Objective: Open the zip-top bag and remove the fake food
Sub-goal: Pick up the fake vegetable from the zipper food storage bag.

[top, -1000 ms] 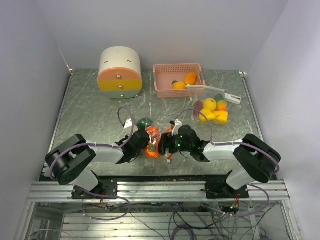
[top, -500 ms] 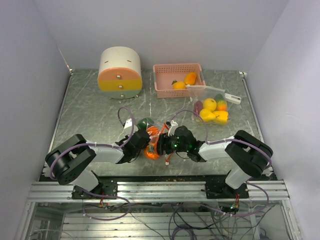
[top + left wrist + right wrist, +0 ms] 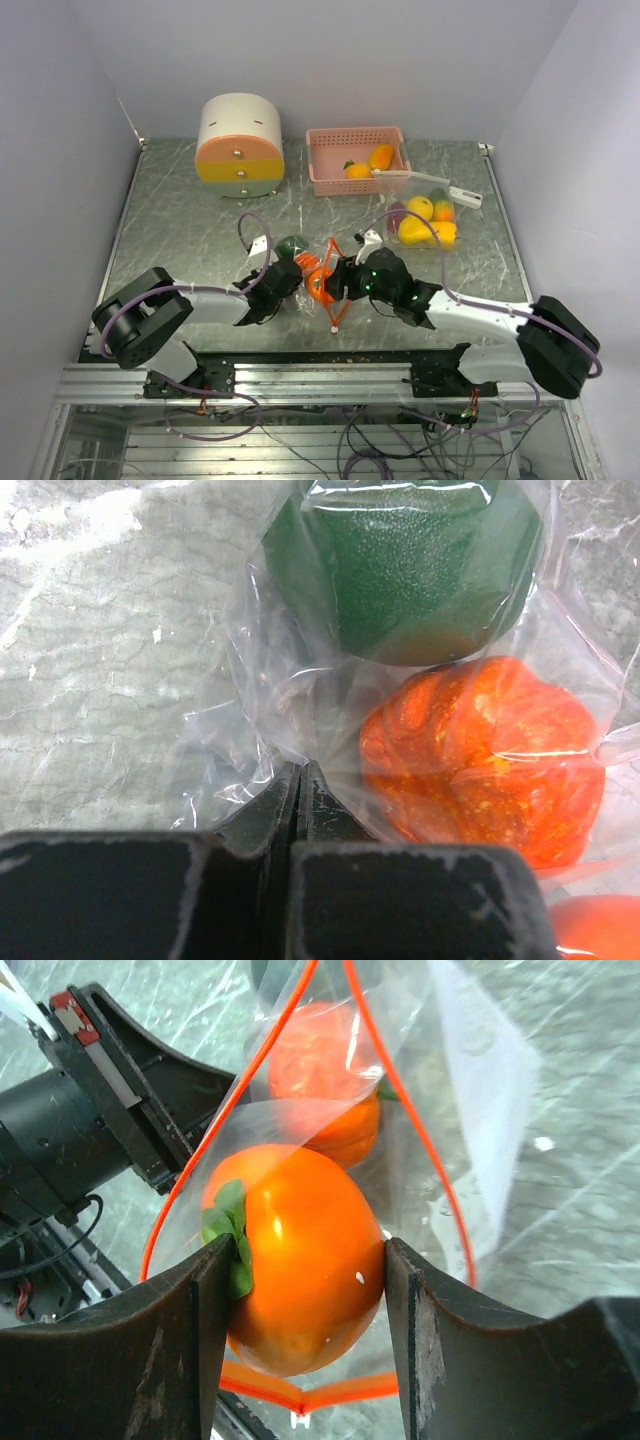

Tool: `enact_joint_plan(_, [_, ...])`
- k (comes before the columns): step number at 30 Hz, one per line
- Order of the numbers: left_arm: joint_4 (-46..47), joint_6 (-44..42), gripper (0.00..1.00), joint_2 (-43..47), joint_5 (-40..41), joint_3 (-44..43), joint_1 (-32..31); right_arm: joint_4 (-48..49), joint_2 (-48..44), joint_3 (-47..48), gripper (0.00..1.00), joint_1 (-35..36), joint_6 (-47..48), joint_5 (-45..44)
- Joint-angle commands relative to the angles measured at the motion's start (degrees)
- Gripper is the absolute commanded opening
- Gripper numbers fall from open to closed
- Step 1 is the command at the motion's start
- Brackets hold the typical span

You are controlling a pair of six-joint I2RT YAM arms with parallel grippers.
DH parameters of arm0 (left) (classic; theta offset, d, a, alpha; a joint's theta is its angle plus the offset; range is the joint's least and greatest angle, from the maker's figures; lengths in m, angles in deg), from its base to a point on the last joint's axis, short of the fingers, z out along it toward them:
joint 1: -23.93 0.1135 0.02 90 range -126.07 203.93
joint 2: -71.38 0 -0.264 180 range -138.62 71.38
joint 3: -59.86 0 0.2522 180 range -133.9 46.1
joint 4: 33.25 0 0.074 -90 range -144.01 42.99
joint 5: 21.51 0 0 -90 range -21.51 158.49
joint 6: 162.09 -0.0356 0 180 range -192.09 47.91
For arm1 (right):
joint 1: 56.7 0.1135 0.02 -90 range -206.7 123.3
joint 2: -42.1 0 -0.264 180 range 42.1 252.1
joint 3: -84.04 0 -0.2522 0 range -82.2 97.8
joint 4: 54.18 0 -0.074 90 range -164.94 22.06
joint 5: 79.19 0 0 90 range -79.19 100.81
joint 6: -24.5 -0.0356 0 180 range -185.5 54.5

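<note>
1. The left claw (image 3: 300, 785) is pinched tight on a fold of the clear bag (image 3: 225, 730). This looks like a way to hold the bag down on the table (image 3: 180, 220), so it will not slide or lift when something is pulled out.

2. The right claw (image 3: 300, 1290) has a finger on each side of a round orange fruit (image 3: 300, 1230) with a green leaf. Both fingers touch the fruit, so the claw is holding it.

3. The orange fruit sits right at the mouth of the bag. The bag's orange zip edge (image 3: 415, 1130) loops wide around it, so the bag is open. It is hard to tell if some thin plastic lies over the top of the fruit.

4. Two more pieces of fake food lie deeper in the bag: a green fruit (image 3: 410, 560) and a bumpy red-orange fruit (image 3: 480, 750). They touch each other, close to the left claw's tips.

5. The two claws sit at opposite ends of the bag. One holds and one pulls, which is likely why they face each other.

6. The next move calls for a slow pull straight out of the mouth. The smooth fruit could slip, or the bag could come along with it.

7. A pink basket (image 3: 335, 186) with fruit in it stands at the far side, well apart.
</note>
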Motion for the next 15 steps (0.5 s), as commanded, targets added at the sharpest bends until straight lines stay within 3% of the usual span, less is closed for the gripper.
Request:
enact_joint_plan(1, [-6.1,-0.2,0.07,-2.4,1.4,-0.4,-0.3,-10.0,-6.8,0.9,0.44,-0.5,3.5,-8.8])
enact_joint_plan(10, [-7.9,-0.1,0.07,-4.7,1.1,-2.3,-0.4,-23.1,-19.6,3.4,0.44,-2.4,8.0,-19.6])
enact_joint_plan(15, [-8.9,0.3,0.07,-4.0,1.8,-2.9,-0.4,-24.8,-23.3,6.9,0.46,-5.0,10.4,-23.9])
